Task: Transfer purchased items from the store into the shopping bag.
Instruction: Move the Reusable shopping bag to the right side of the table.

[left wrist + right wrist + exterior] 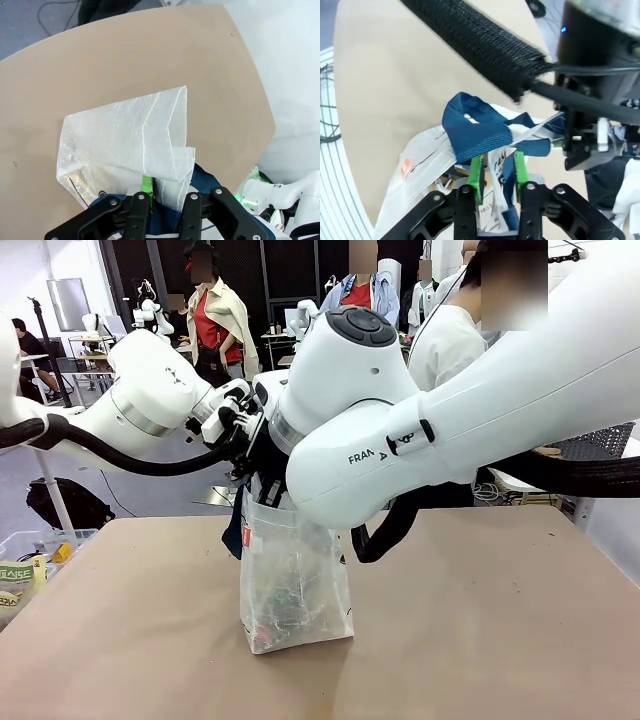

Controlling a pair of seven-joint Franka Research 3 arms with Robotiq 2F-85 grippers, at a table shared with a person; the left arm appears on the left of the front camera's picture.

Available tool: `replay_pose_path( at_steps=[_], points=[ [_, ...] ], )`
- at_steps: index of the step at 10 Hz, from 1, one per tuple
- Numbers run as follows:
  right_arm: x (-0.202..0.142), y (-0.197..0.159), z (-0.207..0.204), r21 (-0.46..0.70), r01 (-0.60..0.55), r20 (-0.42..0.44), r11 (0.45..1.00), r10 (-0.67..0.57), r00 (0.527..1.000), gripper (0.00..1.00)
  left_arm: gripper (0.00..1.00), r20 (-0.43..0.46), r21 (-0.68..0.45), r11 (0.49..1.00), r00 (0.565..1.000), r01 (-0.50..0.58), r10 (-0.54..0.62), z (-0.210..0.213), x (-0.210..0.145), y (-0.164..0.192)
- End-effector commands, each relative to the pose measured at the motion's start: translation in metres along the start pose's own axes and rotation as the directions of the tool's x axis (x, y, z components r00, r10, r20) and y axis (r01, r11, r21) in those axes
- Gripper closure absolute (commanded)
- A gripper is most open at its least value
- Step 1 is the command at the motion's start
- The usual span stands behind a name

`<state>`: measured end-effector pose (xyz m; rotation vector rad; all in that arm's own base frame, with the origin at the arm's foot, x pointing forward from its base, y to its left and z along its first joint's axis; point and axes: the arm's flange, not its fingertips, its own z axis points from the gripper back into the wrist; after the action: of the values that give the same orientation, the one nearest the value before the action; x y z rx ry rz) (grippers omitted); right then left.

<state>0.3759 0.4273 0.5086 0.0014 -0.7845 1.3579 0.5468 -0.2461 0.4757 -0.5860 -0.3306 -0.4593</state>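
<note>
Tan tabletop [500, 630], bare across most of its width, is bearing one shopping bag [295, 590] near its middle. Bag: frosted translucent plastic, standing upright, its contents blurred through the wall; a navy strap handle [475, 131] is hanging down outside the bag's left side and a small red tag [406, 168] is showing on its side. Both white arms are meeting above the bag's mouth, the right arm crossing in front from the right. Left gripper [162, 196]: fingers pressed together, pinching the bag's top edge where plastic meets navy strap. Right gripper [497, 170]: green pads [476, 172] standing slightly apart on either side of the bag's rim below the strap; whether they are gripping it cannot be told. At the far left, a clear bin [35, 545] of packaged goods is sitting beside the table. A person in white [445, 340] is standing at the far side.
</note>
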Motion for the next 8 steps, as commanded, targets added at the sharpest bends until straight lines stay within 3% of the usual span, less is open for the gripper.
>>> replay_pose_path(
  at_steps=[1,3,5,6,8],
  points=[
    [-0.007,0.002,0.012,-0.044,0.043,0.029,0.998,-0.041,0.999,0.0,1.0,-0.007,0.016,1.0,1.0,0.005,-0.005,-0.005,0.001,-0.001],
    [-0.011,-0.014,0.033,-0.142,0.095,0.01,0.985,-0.094,0.995,0.0,1.0,-0.003,0.016,1.0,1.0,0.009,-0.009,-0.001,0.0,0.001],
    [-0.018,-0.054,0.072,-0.26,0.218,0.04,0.941,-0.215,0.976,0.0,1.0,0.009,0.007,1.0,1.0,0.02,-0.02,-0.002,-0.001,0.001],
    [-0.027,-0.077,0.096,-0.331,0.283,0.061,0.9,-0.279,0.958,0.0,1.0,0.004,0.004,1.0,1.0,0.031,-0.031,-0.003,-0.002,-0.001],
    [-0.056,-0.134,0.136,-0.494,0.431,0.059,0.755,-0.465,0.883,0.0,1.0,-0.007,0.0,0.999,0.999,0.047,-0.047,-0.004,-0.002,-0.003]
  ],
)
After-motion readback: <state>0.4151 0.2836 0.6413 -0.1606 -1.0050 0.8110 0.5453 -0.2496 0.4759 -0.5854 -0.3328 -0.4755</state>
